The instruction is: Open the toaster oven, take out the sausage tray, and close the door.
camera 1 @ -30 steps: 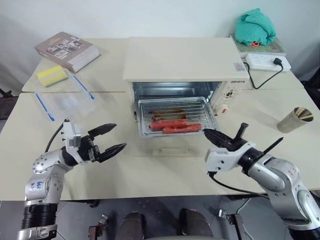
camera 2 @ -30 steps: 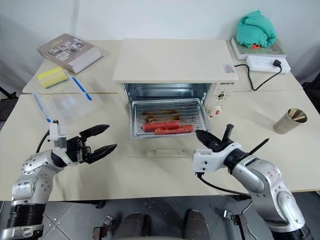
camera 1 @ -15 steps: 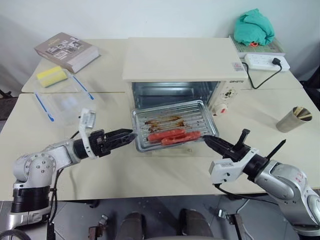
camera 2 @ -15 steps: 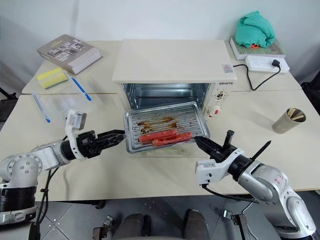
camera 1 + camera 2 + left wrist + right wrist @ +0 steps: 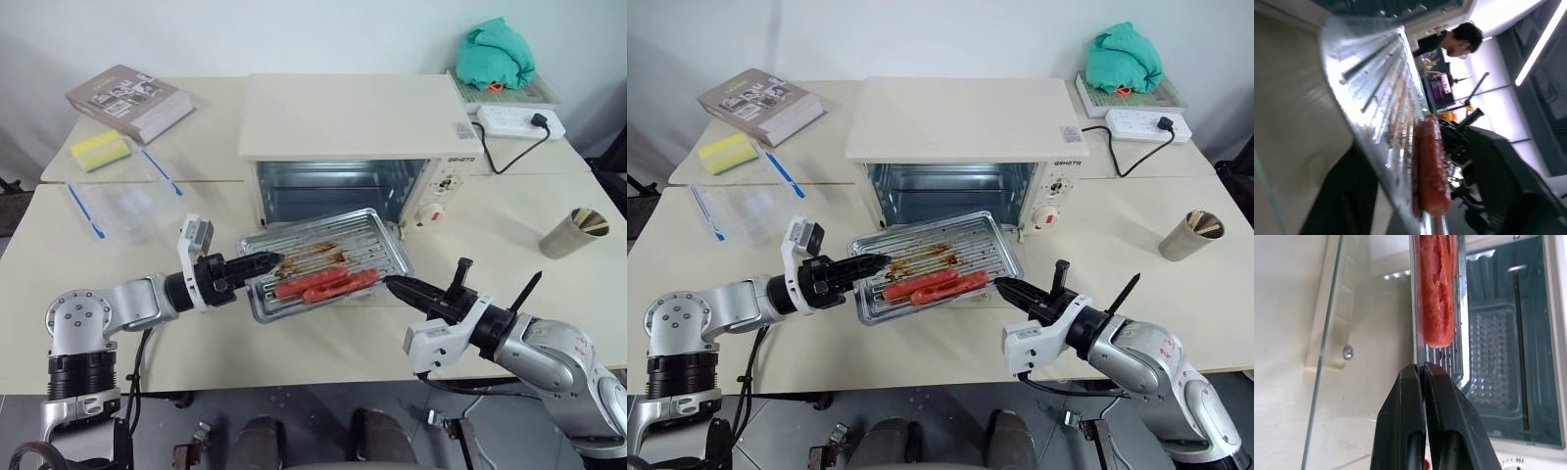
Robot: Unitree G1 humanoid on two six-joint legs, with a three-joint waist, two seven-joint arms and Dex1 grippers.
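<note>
Sausage tray (image 5: 328, 276), a shallow silver tray with two red sausages (image 5: 323, 284) and brown grease marks, was held in the air just in front of the toaster oven (image 5: 353, 147), clear of its cavity and tilted a little. The right gripper (image 5: 392, 285) was pinched tight on the tray's rim at the right front corner, its two black fingers pressed together on the metal edge. The left gripper (image 5: 269, 262) met the tray's left edge with its fingers wide apart, one on each side of the tray. The cream-white oven stood near the middle of the worktop (image 5: 196, 343), its chamber bare, and its glass door (image 5: 1327, 338) lay folded down flat in front, below the tray. A book (image 5: 129, 100) lay at the far left corner of the worktop, with a yellow sponge (image 5: 100, 149) beside it and a clear plastic bag with blue strips (image 5: 127, 206) nearer the left edge. A green cloth (image 5: 498, 54) and a white power strip (image 5: 519, 119) sat at the far right corner, and a small cup (image 5: 574, 233) stood near the right edge.
</note>
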